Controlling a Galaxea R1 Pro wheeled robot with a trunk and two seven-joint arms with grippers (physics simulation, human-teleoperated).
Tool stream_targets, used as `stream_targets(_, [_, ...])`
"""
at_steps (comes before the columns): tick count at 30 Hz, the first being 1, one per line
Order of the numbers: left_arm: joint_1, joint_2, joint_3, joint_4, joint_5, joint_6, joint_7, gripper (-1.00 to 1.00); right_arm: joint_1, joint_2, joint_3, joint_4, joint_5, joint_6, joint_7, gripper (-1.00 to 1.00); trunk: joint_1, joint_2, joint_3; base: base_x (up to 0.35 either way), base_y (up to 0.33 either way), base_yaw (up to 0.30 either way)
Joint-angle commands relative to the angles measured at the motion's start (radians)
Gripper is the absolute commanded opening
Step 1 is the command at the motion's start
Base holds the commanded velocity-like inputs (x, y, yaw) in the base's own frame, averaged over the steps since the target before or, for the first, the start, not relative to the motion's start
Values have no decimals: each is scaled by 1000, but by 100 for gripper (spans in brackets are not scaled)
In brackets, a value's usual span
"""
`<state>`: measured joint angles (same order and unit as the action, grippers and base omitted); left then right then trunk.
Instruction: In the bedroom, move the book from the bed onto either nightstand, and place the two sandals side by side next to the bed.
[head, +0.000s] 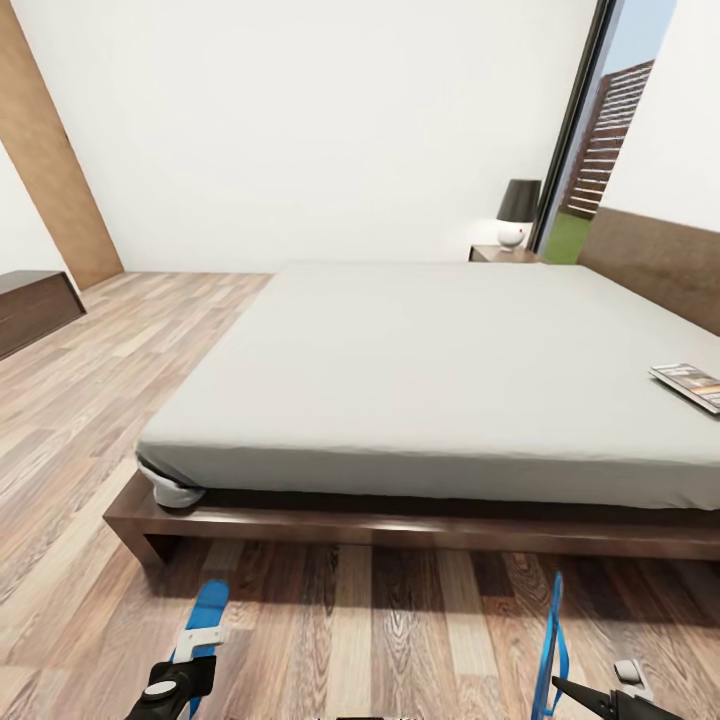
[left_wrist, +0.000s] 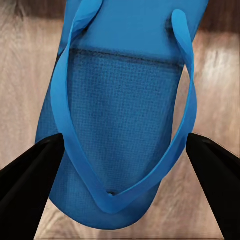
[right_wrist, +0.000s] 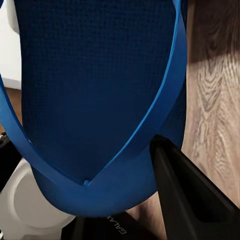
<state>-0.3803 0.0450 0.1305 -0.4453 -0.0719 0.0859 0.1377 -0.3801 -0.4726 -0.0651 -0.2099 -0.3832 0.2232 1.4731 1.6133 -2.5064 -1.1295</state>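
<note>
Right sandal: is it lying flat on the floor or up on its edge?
On edge. In the head view the right sandal shows as a thin upright blue strip beside the right gripper, unlike the left sandal, whose sole faces up.

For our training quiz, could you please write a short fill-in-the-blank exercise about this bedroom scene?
1. The book lies on the ____.
2. The lamp with the dark shade stands on the ____ beyond the bed.
3. Both sandals, one at the left gripper and one at the right gripper, are coloured ____.
4. The sandal by the right gripper stands on its ____, while the other sandal shows its flat face.

Missing words: bed; nightstand; blue; edge
</note>
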Motion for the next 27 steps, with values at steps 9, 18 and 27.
stream_targets(9, [0, -1, 3, -2, -8, 6, 0, -100, 0, 0, -5, 0, 2, 12, 1, -100, 4, -2, -36, 0, 0, 0])
stream_targets(18, [0, -1, 3, -2, -8, 6, 0, -100, 0, 0, -5, 0, 3, 12, 1, -100, 8, -5, -71, 0, 0, 0])
stream_targets(27, [0, -1, 3, -3, -8, 5, 0, -100, 0, 0, -5, 0, 3, 12, 1, -100, 12, -7, -105, 0, 0, 0])
